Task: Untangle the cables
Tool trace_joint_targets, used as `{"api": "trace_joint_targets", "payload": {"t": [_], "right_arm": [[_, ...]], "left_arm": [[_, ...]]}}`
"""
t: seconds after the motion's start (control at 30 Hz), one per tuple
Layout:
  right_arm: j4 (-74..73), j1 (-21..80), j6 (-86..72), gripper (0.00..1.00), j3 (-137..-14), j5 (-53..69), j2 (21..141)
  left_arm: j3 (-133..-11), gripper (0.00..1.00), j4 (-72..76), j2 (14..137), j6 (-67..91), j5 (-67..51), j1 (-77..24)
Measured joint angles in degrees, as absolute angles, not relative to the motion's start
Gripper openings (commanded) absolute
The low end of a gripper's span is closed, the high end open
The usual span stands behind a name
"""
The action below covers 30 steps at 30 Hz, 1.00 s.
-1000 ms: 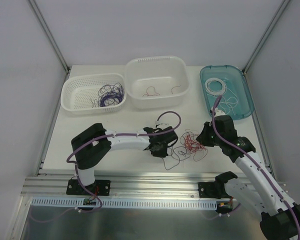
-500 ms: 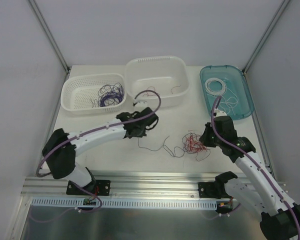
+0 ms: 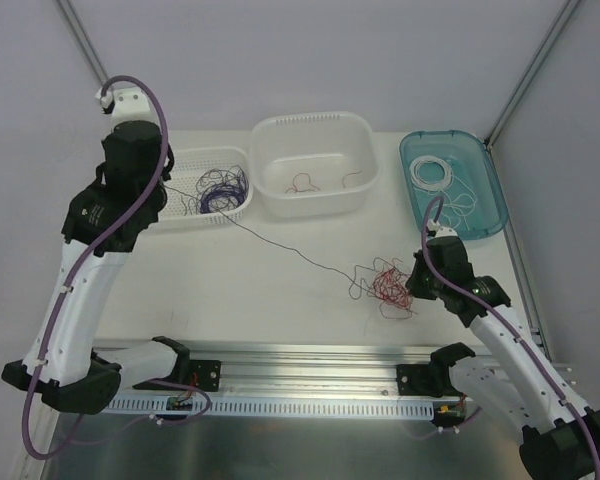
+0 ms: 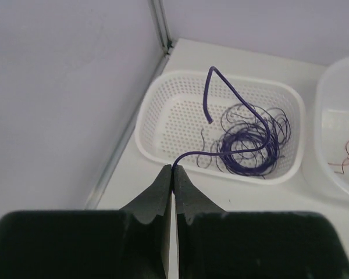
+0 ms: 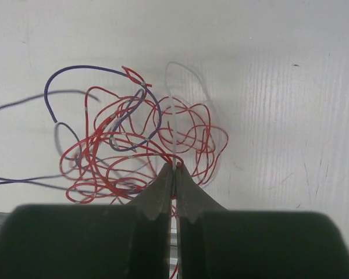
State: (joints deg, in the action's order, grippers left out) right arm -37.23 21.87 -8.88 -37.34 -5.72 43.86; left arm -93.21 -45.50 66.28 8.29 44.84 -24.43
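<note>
Clamped on purple wire [image 3: 280, 242], left gripper [image 4: 173, 172] has swung up over basket [image 4: 157, 99], drawing that wire taut out of tangle [image 3: 388, 285], which right gripper [image 5: 174, 170] keeps pinched.

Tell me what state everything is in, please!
Left gripper: jaws shut on purple wire.
Purple wire: stretched taut toward tangle.
Right gripper: jaws shut on tangle.
Tangle: knotted, on table.
Perforated basket: holds purple wires.
White tub: holds red wires.
Teal tray: holds white wires.

taut purple cable [image 3: 280, 244] toward red tangle [image 3: 388, 285]
</note>
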Motion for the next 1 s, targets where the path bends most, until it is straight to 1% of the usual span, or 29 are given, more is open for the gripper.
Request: {"api": "trace_joint_targets", "payload": {"t": [0.23,0.47,0.63,0.73,0.83,1.0], "right_arm": [[-37.36,21.78,-8.99,0.01,-36.88,-6.94,44.27],[-37.5,21.41,-8.93,0.01,-36.58,-7.18,46.04],[-37.8,20.51,-8.82,0.02,-36.29,-8.29,48.53],[-38.52,19.7,-9.02,0.06,-36.12,-9.28,50.94],[-39.68,19.14,-9.54,0.06,-36.03,-10.5,52.64],[-42.09,17.87,-10.87,0.01,-36.03,-13.41,55.29]], "left_arm": [[-107.37,0.0,-45.39,71.46,-1.28,44.42,-16.34],[-119.72,0.0,-46.17,79.4,-5.45,41.8,-12.27],[-127.92,0.0,-46.11,82.39,-6.55,40.32,-9.8],[-130.43,0.0,-45.65,82.59,-6.72,39.62,-8.51],[-131.15,0.0,-45.01,82.52,-6.76,39.0,-8.14],[-131.09,0.0,-44.86,83.07,-7.01,37.82,-5.02]]}}
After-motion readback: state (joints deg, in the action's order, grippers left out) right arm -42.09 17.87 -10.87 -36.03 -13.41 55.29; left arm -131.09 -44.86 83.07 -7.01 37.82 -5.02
